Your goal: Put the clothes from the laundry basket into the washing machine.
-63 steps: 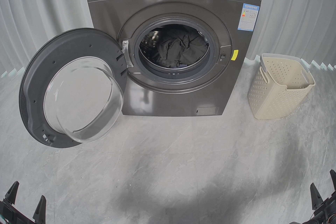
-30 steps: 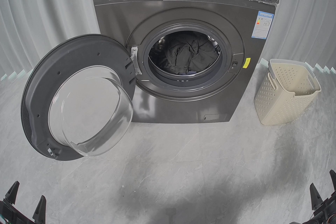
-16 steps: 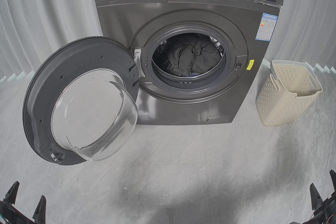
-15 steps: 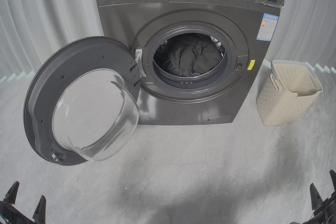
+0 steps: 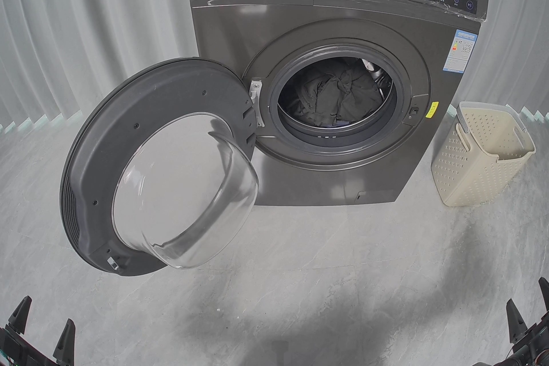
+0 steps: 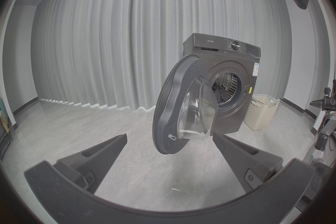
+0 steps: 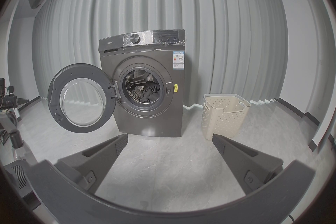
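**Head view.** Washer (image 5: pixel 343 41) on the floor (image 5: pixel 343 281), mouth facing the robot. Door (image 5: pixel 97 167) swung wide on its left hinge, glass bowl outward. Dark clothes (image 5: pixel 337 95) heaped in the drum. Basket (image 5: pixel 457 167) upright, mouth up, just beside the washer's right flank. Blue-white label (image 5: pixel 459 51) and yellow sticker (image 5: pixel 432 109) on the front; their small print is illegible. Left gripper (image 5: pixel 43 327) and right gripper (image 5: pixel 527 301) sit low over the floor's near edge, both spread and holding nothing.

**Left wrist view.** Left gripper (image 6: pixel 168 137) spread. Door (image 6: pixel 168 109) seen nearly edge-on. The drum's holed wall shows above the clothes (image 6: pixel 219 92).

**Right wrist view.** Right gripper (image 7: pixel 169 137) spread. Washer (image 7: pixel 147 123) front seen. The basket's (image 7: pixel 218 119) holed inner walls show.
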### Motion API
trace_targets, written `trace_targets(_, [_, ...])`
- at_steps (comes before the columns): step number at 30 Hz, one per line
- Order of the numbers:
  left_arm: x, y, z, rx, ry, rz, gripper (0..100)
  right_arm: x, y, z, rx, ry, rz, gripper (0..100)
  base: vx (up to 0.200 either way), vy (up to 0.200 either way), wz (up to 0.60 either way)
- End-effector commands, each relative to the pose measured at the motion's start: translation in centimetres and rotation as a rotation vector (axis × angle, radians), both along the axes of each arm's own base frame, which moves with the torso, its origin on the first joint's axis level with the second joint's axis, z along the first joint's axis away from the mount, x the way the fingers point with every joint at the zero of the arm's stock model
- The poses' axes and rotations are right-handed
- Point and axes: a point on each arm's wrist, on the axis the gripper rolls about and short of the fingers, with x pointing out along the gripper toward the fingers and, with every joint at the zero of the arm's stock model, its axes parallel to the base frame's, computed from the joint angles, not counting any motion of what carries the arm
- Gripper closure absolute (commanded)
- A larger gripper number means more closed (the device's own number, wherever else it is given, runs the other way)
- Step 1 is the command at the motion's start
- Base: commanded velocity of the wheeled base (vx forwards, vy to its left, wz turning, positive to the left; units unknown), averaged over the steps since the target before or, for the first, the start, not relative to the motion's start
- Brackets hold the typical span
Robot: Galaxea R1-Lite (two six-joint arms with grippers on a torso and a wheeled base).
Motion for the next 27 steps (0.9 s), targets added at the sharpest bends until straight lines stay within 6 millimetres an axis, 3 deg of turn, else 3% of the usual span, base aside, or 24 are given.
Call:
trace_targets(1, [0.00,0.00,-0.44,-0.002,0.000,0.000,0,0.00,0.00,-0.43,0.000,0.000,0.001,0,0.000,0.000,0.00])
trace_targets(8, [0.00,0.01,-0.44,-0.008,0.000,0.002,0,0.00,0.00,-0.43,-0.003,-0.001,-0.003,0,0.000,0.000,0.00])
trace_targets(11, [0.00,0.01,-0.44,-0.007,0.000,0.002,0,0.00,0.00,-0.43,0.003,0.000,0.000,0,0.000,0.000,0.60])
trace_targets(27, [0.00,0.01,-0.44,-0.005,0.000,0.002,0,0.00,0.00,-0.43,0.000,0.000,0.000,0,0.000,0.000,0.00])
